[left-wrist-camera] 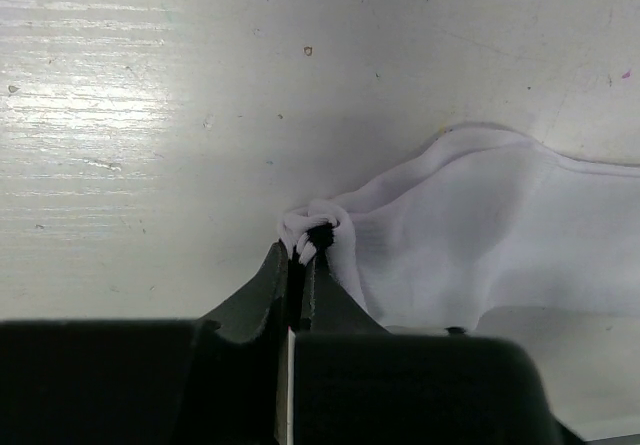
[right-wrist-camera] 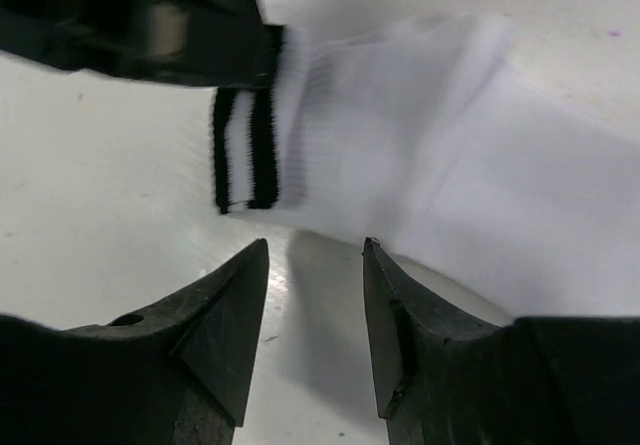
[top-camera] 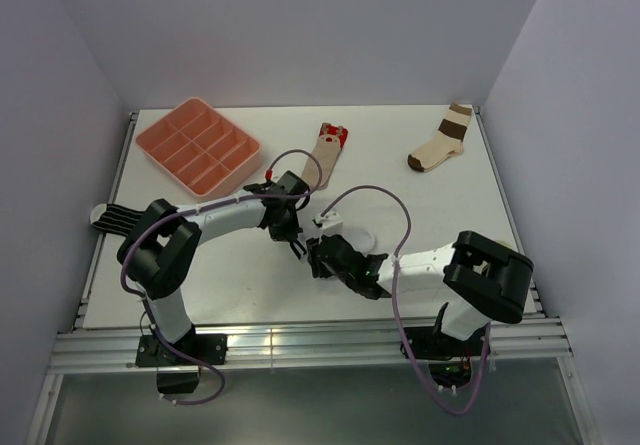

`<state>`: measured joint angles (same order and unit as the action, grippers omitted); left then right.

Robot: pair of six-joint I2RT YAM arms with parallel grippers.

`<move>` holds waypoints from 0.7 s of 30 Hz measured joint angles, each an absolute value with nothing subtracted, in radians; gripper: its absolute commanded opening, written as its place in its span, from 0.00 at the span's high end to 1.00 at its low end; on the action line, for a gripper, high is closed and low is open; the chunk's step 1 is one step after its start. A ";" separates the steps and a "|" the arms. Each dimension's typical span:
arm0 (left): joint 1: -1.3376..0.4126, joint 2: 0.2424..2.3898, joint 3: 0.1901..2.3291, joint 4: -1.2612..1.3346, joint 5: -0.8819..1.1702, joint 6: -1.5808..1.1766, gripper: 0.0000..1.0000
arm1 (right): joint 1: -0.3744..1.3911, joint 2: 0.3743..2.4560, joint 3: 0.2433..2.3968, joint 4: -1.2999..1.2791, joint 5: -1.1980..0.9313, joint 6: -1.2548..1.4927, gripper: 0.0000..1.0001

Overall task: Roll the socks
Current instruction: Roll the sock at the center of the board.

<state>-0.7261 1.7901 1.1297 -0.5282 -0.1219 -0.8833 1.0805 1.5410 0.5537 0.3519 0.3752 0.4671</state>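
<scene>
The white sock point(right-wrist-camera: 400, 145) with two black cuff bands lies flat in the middle of the table point(top-camera: 450, 205). My left gripper point(left-wrist-camera: 303, 250) is shut on a bunched bit of its cuff edge. In the top view that gripper point(top-camera: 293, 237) sits just left of the sock point(top-camera: 362, 237). My right gripper point(right-wrist-camera: 315, 250) stands open just short of the cuff, nothing between its fingers. In the top view it point(top-camera: 318, 257) is close to the right of the left one. The tan sock with a red end point(top-camera: 328, 149) lies behind them. The thin-striped sock point(top-camera: 113, 217) lies at the left edge.
A pink compartment tray point(top-camera: 197, 145) stands at the back left. A cream sock with broad brown bands point(top-camera: 441, 143) lies at the back right. The two arms' cables loop over the middle of the table. White walls close in three sides.
</scene>
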 measured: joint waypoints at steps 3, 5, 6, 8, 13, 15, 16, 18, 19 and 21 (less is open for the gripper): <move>-0.726 1.788 1.126 -0.524 -0.122 -0.880 1.00 | 1.024 1.526 0.544 0.345 0.363 0.491 0.52; -0.726 1.785 1.122 -0.519 -0.122 -0.878 1.00 | 0.982 1.526 0.544 0.342 0.358 0.506 0.52; -0.726 1.782 1.117 -0.514 -0.122 -0.877 1.00 | 0.961 1.526 0.544 0.336 0.356 0.514 0.52; -0.726 1.777 1.110 -0.507 -0.122 -0.876 1.00 | 0.922 1.528 0.545 0.322 0.353 0.529 0.52; -0.727 1.761 1.082 -0.478 -0.121 -0.876 1.00 | 0.838 1.598 0.607 0.299 0.321 0.555 0.52; -0.727 1.753 1.071 -0.468 -0.122 -0.875 1.00 | 0.811 1.641 0.653 0.301 0.305 0.557 0.52; -0.727 1.748 1.065 -0.463 -0.123 -0.873 1.00 | 0.798 1.658 0.672 0.301 0.297 0.557 0.52; -0.729 1.737 1.052 -0.457 -0.125 -0.872 1.00 | 0.775 1.681 0.700 0.302 0.277 0.554 0.52; -0.730 1.733 1.048 -0.456 -0.126 -0.871 1.00 | 0.762 1.689 0.712 0.299 0.263 0.551 0.52; -0.734 1.724 1.037 -0.456 -0.131 -0.871 1.00 | 0.740 1.701 0.731 0.294 0.238 0.541 0.52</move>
<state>-0.7338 1.7237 1.0374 -0.4564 -0.1310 -0.8711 0.7403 1.7012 0.7307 0.2935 0.2379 0.5411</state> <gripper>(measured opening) 0.049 0.479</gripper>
